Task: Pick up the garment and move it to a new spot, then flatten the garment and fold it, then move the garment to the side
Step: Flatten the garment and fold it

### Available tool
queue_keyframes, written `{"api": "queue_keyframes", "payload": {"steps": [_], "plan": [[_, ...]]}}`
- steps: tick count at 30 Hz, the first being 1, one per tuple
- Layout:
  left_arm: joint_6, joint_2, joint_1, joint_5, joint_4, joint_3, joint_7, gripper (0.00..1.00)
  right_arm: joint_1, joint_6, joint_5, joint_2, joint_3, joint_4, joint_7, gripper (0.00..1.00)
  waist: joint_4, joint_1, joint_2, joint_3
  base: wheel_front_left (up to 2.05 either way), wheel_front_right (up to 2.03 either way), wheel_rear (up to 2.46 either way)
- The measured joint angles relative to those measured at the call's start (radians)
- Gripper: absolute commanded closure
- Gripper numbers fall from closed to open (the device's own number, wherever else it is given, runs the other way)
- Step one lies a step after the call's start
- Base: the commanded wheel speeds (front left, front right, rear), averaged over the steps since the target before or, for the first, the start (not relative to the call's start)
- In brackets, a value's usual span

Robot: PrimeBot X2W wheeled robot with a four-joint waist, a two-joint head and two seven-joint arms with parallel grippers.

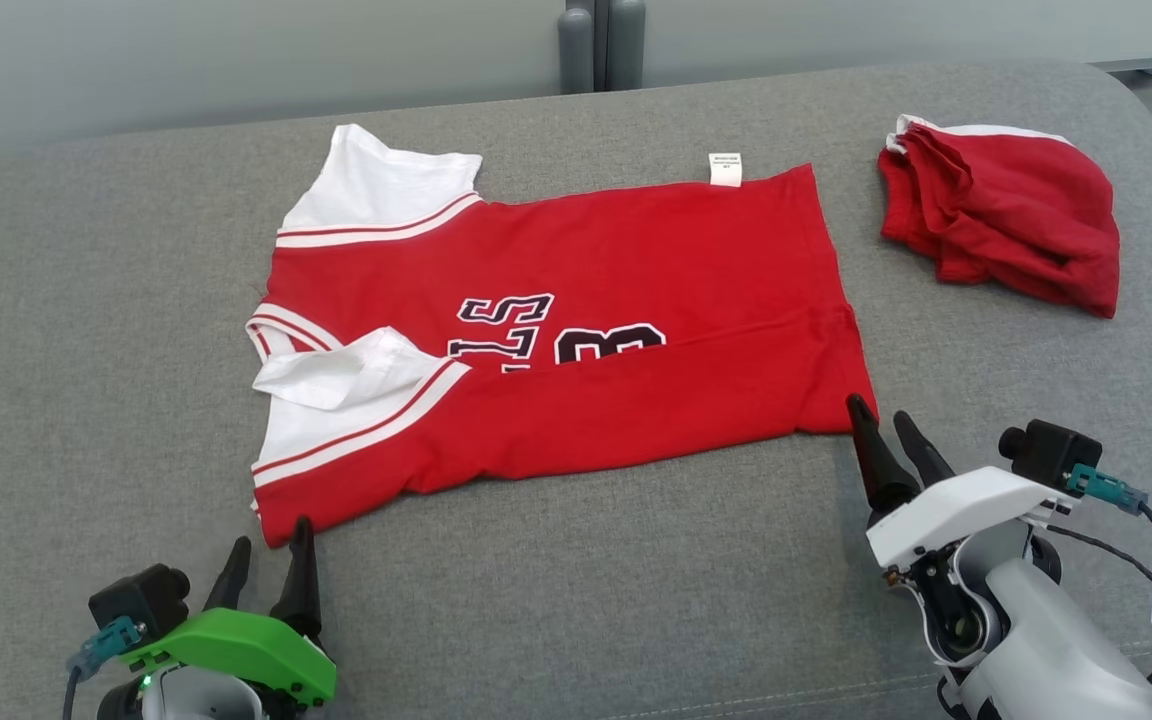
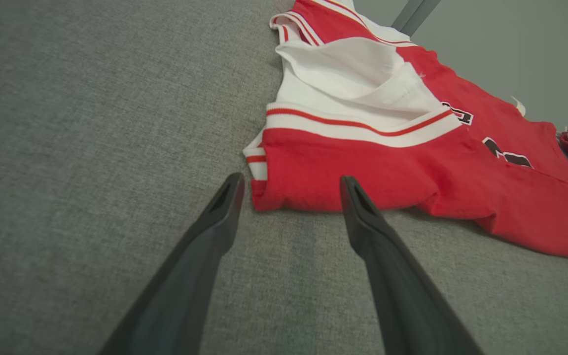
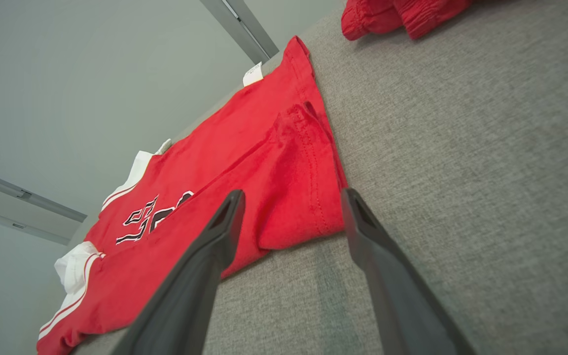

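At the lower left, the left hand (image 1: 272, 532) stands spread wide and holds nothing. Its two dark fingers (image 2: 205, 236) point at the near left corner of the garment (image 1: 636, 260). In the left wrist view one finger sits just outside that corner and the other sits in front of the red edge. The tips look to be at the cloth, but contact cannot be told.

The garment is a red jersey with white sleeves and dark lettering. It lies spread across the middle of the grey fabric-covered table (image 1: 86, 300), with its neck and sleeves to the left and its hem to the right. Its near long edge is folded up over the body, covering the lower part of the lettering. The near white sleeve lies turned over on top. A small white label (image 1: 725, 169) sticks out at the far edge.

At the near right corner, the right hand (image 1: 878, 408) is also spread wide and empty. In the right wrist view its fingers straddle the folded hem corner. One tip lies over the red cloth and the other over bare table just beside it.

Farther right and toward the back, well apart from the jersey, a bunched red cloth (image 1: 1006, 220) with a white edge rests on the table.
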Motion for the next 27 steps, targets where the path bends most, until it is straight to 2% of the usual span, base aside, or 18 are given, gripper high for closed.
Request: {"api": "queue_keyframes", "payload": {"steps": [20,27], "plan": [[0.01,0.0,0.005,-0.043,-0.011,-0.032,0.04,0.0,0.01,0.0,0.023,0.023,0.006,0.043,0.0,0.0,-0.002,0.0,0.0,0.035,0.0,0.0,0.0],[0.01,0.0,-0.008,-0.109,-0.027,-0.035,0.051,0.0,-0.001,0.009,0.029,0.024,-0.002,0.073,0.0,0.0,0.002,0.0,0.0,0.047,0.0,0.0,0.0]]}}
